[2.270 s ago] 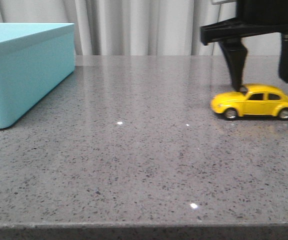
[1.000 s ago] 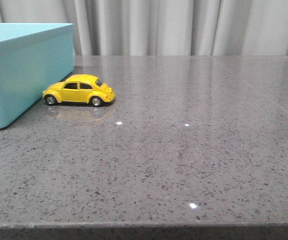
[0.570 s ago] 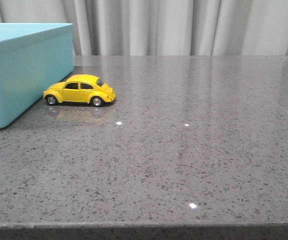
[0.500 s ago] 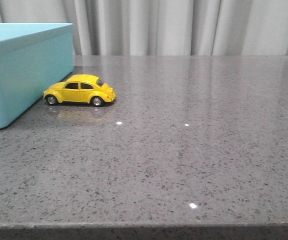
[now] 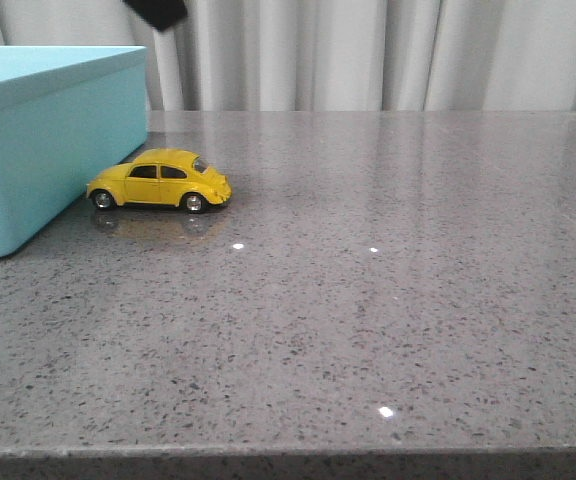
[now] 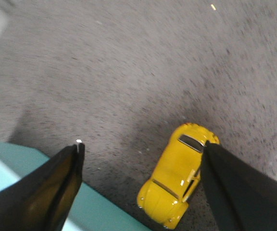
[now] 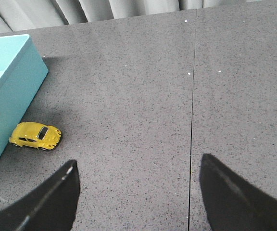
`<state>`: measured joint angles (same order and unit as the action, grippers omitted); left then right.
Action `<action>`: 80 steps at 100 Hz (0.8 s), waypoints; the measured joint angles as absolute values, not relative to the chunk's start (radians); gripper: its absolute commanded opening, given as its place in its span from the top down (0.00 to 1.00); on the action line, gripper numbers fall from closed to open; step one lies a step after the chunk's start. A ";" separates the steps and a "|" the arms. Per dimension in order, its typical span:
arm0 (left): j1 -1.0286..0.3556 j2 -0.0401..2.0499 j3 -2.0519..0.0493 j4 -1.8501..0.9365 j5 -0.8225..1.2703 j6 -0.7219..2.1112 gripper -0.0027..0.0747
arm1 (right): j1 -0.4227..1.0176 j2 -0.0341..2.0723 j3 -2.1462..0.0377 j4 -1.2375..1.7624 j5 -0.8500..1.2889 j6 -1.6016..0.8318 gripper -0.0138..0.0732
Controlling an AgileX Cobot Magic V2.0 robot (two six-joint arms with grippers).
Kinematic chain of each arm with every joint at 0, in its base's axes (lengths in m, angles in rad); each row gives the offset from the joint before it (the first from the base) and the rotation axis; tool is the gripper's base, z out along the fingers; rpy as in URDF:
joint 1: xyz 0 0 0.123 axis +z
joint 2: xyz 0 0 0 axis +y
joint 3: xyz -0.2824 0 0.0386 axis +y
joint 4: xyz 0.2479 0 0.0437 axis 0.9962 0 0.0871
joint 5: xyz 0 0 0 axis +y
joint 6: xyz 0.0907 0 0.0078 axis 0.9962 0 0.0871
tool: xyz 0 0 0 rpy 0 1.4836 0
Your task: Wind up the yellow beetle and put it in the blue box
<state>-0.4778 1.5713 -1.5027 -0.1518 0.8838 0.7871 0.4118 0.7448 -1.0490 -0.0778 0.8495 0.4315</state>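
Observation:
The yellow beetle (image 5: 158,182) stands on its wheels on the grey table, its nose close to the side wall of the blue box (image 5: 48,140); I cannot tell if they touch. My left gripper (image 6: 143,144) is open and empty above the beetle (image 6: 177,183), beside the box's rim (image 6: 95,211). Only a black part of it (image 5: 158,10) shows at the top of the front view. My right gripper (image 7: 138,162) is open and empty, high over the table, far from the beetle (image 7: 35,135) and box (image 7: 8,77).
The grey speckled table (image 5: 368,300) runs to a front edge at the bottom of the front view. A thin seam (image 7: 192,96) crosses its top. Pale curtains (image 5: 368,50) hang behind the table.
2.3 s ago the beetle stood at the right under my right gripper; it has since rolled left to the box and stopped. A black part of my left gripper has come in at the top.

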 measured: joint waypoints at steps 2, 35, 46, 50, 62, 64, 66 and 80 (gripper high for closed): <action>-0.480 1.585 -1.510 -0.152 0.896 0.799 0.31 | 0.412 0.745 -1.049 -0.078 0.850 0.432 0.23; -0.482 1.742 -1.526 -0.126 0.954 0.864 0.31 | 0.412 0.745 -1.049 -0.078 0.850 0.432 0.23; -0.482 1.774 -1.526 -0.117 0.954 0.866 0.31 | 0.412 0.745 -1.049 -0.078 0.850 0.432 0.23; -0.482 1.780 -1.526 -0.115 0.954 0.866 0.32 | 0.412 0.745 -1.049 -0.078 0.850 0.432 0.23; -0.482 1.801 -1.526 -0.113 0.954 0.866 0.32 | 0.412 0.745 -1.049 -0.078 0.850 0.432 0.23; -0.482 1.803 -1.526 -0.113 0.954 0.866 0.32 | 0.412 0.745 -1.049 -0.078 0.850 0.432 0.23; -0.482 1.806 -1.526 -0.113 0.954 0.866 0.32 | 0.412 0.745 -1.049 -0.078 0.850 0.432 0.23; -0.482 1.825 -1.526 -0.111 0.954 0.868 0.36 | 0.412 0.745 -1.049 -0.078 0.850 0.432 0.23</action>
<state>-0.4819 1.8254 -1.5259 -0.1110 0.9543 0.8681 0.4118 0.7448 -1.0490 -0.0778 0.8495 0.4315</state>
